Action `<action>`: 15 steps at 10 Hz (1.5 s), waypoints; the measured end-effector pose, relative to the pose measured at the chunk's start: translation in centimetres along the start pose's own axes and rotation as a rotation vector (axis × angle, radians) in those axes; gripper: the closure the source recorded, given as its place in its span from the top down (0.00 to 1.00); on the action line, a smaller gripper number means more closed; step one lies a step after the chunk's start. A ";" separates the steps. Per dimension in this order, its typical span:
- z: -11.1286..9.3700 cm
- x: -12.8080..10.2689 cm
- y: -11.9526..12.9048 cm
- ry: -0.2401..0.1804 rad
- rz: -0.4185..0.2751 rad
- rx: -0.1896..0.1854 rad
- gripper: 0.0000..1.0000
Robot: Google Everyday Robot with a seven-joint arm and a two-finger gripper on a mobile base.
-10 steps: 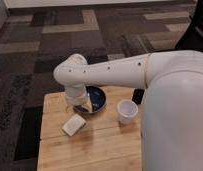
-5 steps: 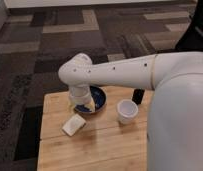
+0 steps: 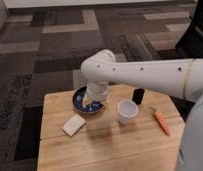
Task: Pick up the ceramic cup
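The ceramic cup (image 3: 127,111) is small, plain white and round, and stands upright on the wooden table (image 3: 110,150), right of centre. My white arm reaches in from the right and bends down at its wrist. My gripper (image 3: 96,98) hangs over the right side of a dark-blue bowl (image 3: 80,103), just left of the cup and apart from it. The gripper's lower end is hidden against the bowl.
The blue bowl is empty. A pale flat sponge-like block (image 3: 74,125) lies at the front left. A black object (image 3: 138,96) stands behind the cup. An orange carrot (image 3: 162,123) lies at the right. Patterned carpet surrounds the table.
My arm's wrist and the gripper have moved right, from the bowl's left side towards the cup. The cup and the other objects have not moved.
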 end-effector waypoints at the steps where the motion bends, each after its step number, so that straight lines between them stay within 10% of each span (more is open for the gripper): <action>1: -0.4 0.2 -2.6 -0.010 0.018 0.035 0.65; 11: 0.2 0.1 -5.8 -0.015 0.077 0.085 0.65; 15: 2.5 -0.5 -7.1 -0.013 0.094 0.048 0.65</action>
